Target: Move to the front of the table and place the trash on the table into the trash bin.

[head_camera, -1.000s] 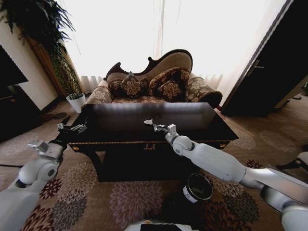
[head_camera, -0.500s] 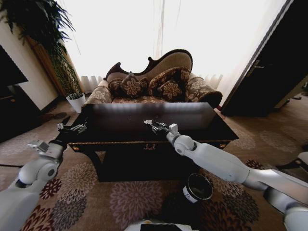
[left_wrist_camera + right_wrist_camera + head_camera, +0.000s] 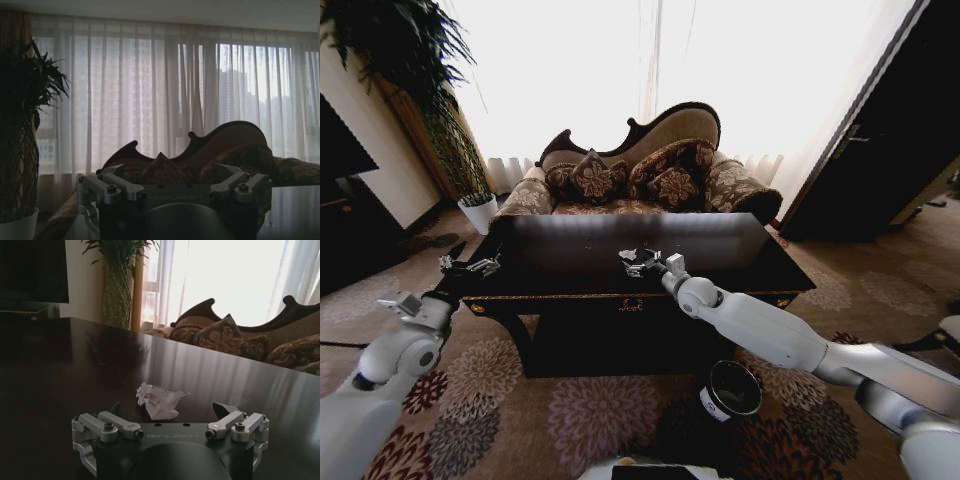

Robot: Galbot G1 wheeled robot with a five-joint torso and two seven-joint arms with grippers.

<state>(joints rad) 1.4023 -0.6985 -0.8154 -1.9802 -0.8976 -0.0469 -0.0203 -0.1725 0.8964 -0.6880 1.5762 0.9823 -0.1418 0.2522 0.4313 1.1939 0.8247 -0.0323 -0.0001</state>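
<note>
White crumpled paper wad (image 3: pixel 159 400) on dark glossy wooden tabletop (image 3: pixel 60 365), between right gripper's (image 3: pixel 170 409) spread fingers (image 3: pixel 223 409); left gripper (image 3: pixel 470 266) parked, fingers' state unclear

Bare table (image 3: pixel 75 360) all round paper wad (image 3: pixel 159 401).

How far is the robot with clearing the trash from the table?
Done: the robot stands before the table. In hand: the right gripper is open around a white paper wad, not yet gripped. Left: lifting it and dropping it into the trash bin. The left gripper idles at the table's corner.
</note>
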